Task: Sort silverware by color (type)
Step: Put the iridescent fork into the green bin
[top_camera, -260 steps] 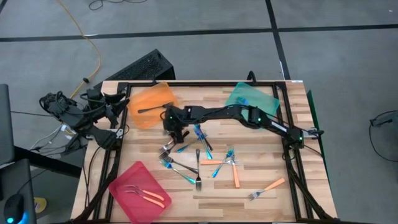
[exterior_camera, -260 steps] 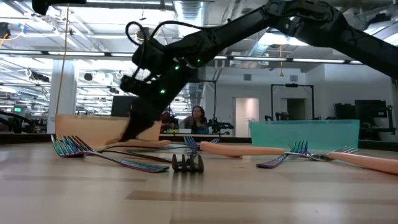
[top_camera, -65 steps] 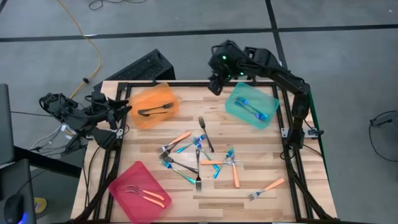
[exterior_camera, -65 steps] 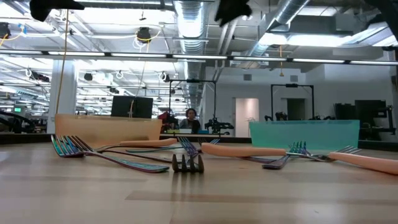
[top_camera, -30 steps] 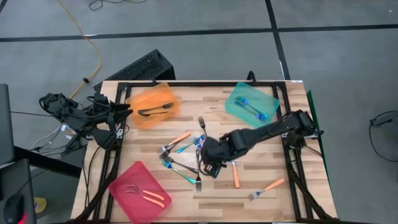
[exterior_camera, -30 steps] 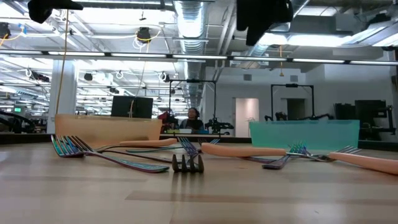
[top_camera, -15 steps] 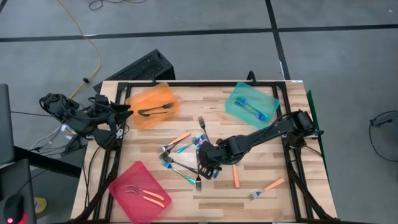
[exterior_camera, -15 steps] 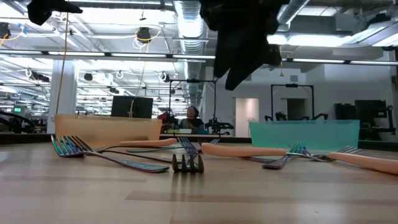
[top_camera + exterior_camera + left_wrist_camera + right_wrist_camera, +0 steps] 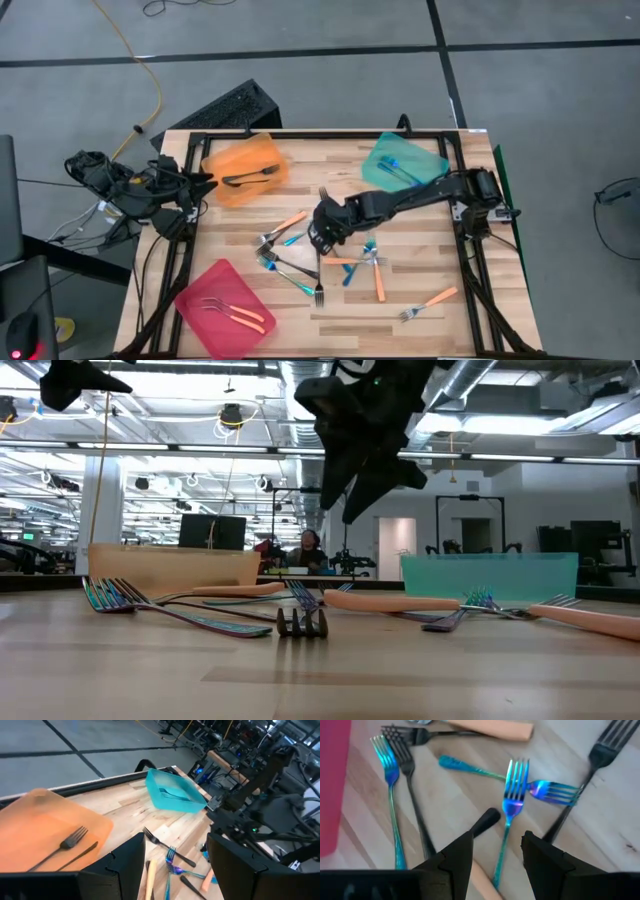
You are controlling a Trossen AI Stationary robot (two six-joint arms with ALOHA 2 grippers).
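Two black jointed arms with small green indicator lights and matte black housings.

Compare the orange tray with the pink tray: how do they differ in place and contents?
The orange tray sits at the table's far left corner; the pink tray sits at the near left corner. The orange tray holds dark forks; the pink tray holds orange-handled forks. Both are translucent and hold two forks.

right end effector (image 9: 322, 238) moved up-table over fork pile, empty, jaws apart
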